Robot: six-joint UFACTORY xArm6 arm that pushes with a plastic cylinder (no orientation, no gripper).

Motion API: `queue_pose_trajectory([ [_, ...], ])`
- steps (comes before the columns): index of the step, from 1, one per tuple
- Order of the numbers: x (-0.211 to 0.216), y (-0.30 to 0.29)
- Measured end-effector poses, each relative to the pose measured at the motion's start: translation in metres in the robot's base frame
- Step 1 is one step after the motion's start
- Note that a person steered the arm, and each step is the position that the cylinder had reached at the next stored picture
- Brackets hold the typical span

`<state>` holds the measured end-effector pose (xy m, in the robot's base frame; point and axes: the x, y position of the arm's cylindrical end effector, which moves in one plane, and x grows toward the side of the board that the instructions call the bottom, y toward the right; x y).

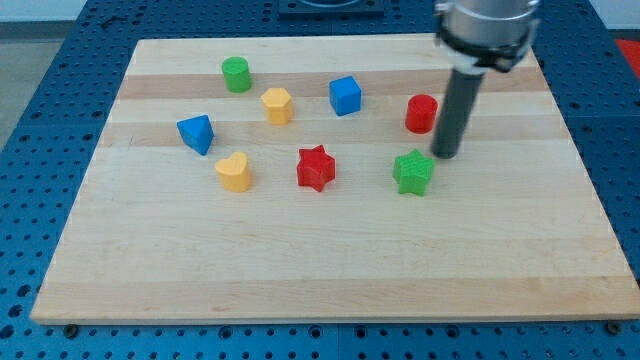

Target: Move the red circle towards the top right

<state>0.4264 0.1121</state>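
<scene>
The red circle [421, 113] is a short red cylinder standing on the wooden board [330, 260] at the view's upper right. My tip [446, 156] rests on the board just below and to the right of the red circle, close to it; touching cannot be told. The tip is also just above and to the right of the green star [413, 172]. The dark rod rises from the tip to the arm's grey end at the view's top right.
Other blocks on the board: a green cylinder [236, 74], a yellow hexagon [277, 105], a blue cube [345, 95], a blue triangle [196, 133], a yellow heart [234, 172], a red star [316, 167]. The board's right edge lies beyond the tip.
</scene>
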Motion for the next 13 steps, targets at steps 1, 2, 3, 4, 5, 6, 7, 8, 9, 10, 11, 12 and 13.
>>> queue_pose_trajectory([
  [1,-0.05,-0.014],
  [2,-0.085,-0.007],
  [3,-0.113,-0.007],
  [4,-0.106,-0.005],
  [5,-0.074,-0.005],
  [6,-0.084,0.002],
  [7,-0.122,0.005],
  [8,-0.14,0.009],
  [9,-0.122,0.001],
  [10,-0.119,0.023],
  [11,-0.119,0.069],
  [12,-0.125,0.059],
  [13,-0.134,0.053],
])
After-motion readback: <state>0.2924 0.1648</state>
